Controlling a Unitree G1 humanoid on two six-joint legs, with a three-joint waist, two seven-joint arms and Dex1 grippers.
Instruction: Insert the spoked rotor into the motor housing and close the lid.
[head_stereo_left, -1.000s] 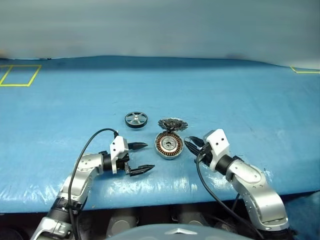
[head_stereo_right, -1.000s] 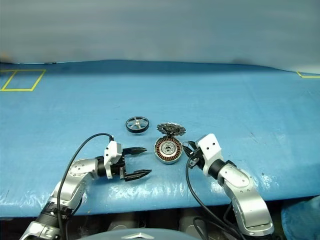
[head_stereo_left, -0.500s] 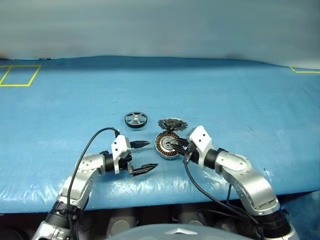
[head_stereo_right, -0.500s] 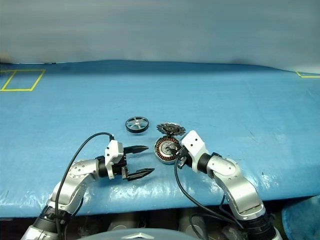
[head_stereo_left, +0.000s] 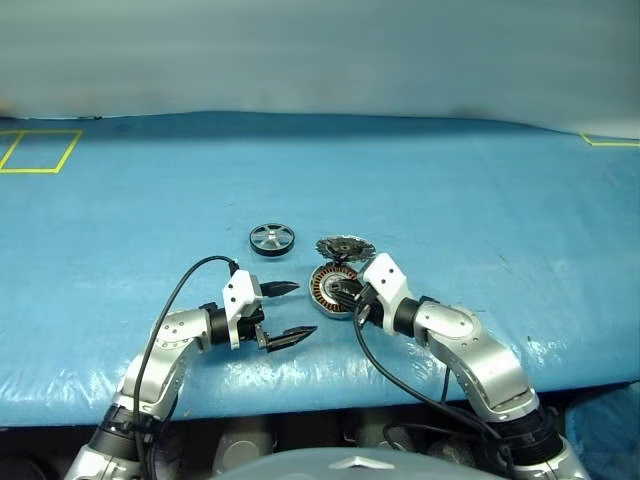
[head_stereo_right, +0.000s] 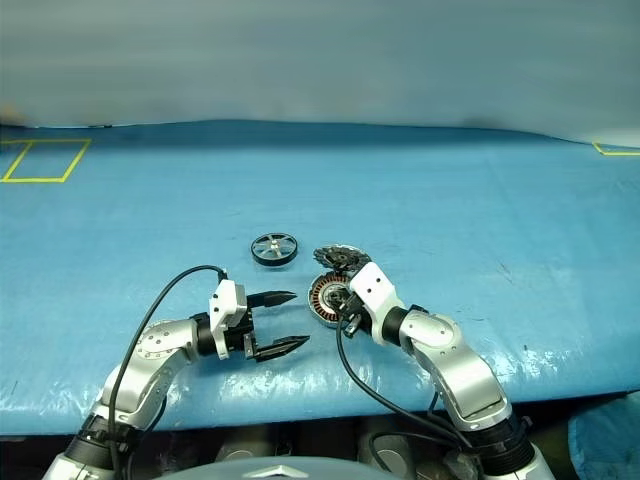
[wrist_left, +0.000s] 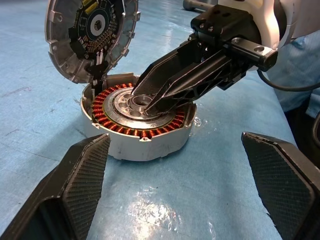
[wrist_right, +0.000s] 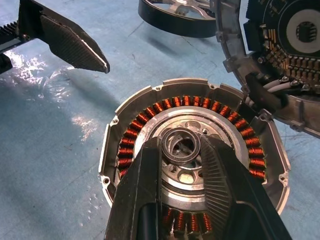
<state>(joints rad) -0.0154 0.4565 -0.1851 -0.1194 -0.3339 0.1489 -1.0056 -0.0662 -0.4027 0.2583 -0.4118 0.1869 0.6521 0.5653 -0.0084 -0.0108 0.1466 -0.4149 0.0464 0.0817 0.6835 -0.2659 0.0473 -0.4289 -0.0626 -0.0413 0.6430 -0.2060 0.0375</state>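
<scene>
In the head views, no readable writing shows on any part. The shallow round silver motor housing (head_stereo_left: 333, 290) with its ring of copper-brown windings sits on the blue plastic-covered table (head_stereo_left: 480, 200), near the front edge and about mid-width. Its round silver-grey lid (head_stereo_left: 345, 247) stands hinged open at the far side, toothed inner face showing. The small spoked rotor (head_stereo_left: 271, 239), dark-rimmed with silver spokes, lies flat on the table to the far left of the housing, apart from it. Yellow tape outlines (head_stereo_left: 40, 150) mark the table at the far left. The left gripper (head_stereo_left: 288, 311) hangs just left of the housing, its two black fingers spread wide and holding nothing. The right gripper (head_stereo_left: 343, 292) reaches in from the right, its tips over the housing's middle.

In the left wrist view, the left gripper's own fingers (wrist_left: 80, 175) stand far apart with the housing (wrist_left: 145, 145) between and beyond them. The right gripper (wrist_left: 150, 100) has its narrow black jaws nearly together, tips at the central hub ring; the open lid (wrist_left: 90, 35) rises behind.

In the right wrist view, the right gripper's fingers (wrist_right: 220, 175) sit close on either side of the dark hub ring (wrist_right: 180, 146) in the housing (wrist_right: 125, 120); whether they pinch it I cannot tell. The rotor (wrist_right: 175, 15) lies beyond, and a left finger (wrist_right: 70, 42) shows too.
</scene>
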